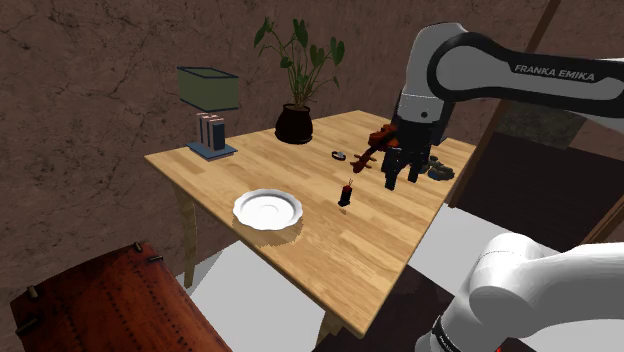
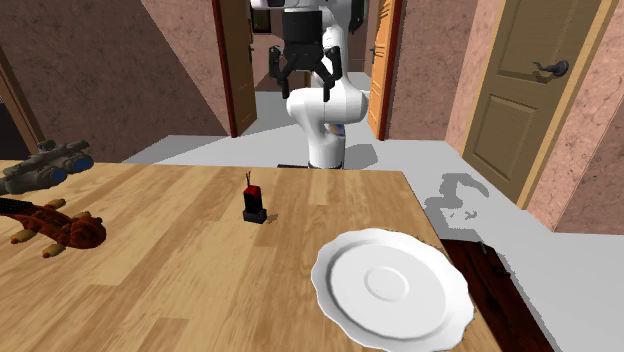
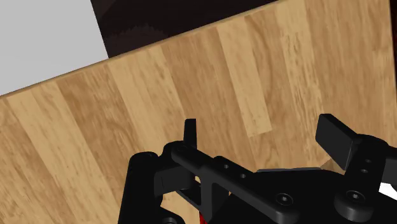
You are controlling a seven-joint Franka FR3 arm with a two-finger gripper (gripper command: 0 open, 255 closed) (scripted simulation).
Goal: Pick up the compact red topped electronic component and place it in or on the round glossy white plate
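The component (image 1: pixel 346 194) (image 2: pixel 254 205) is a small black block with a red cap and a thin pin on top. It stands upright, its long axis vertical, on the pale, planked wooden table (image 1: pixel 330 255) (image 2: pixel 150 290) (image 3: pixel 191 76). It is near the round, glossy white plate (image 1: pixel 268 208) (image 2: pixel 392 285) with its wavy edge, but apart from it. The black gripper (image 1: pixel 401 180) (image 2: pixel 303 80) (image 3: pixel 264 137) hangs above the table, fingers spread, grasping nothing.

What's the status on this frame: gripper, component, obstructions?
Black gripper open, empty, above the wooden table. Small black red-topped component upright on table, apart from round white plate. Brown violin aside, not between them.
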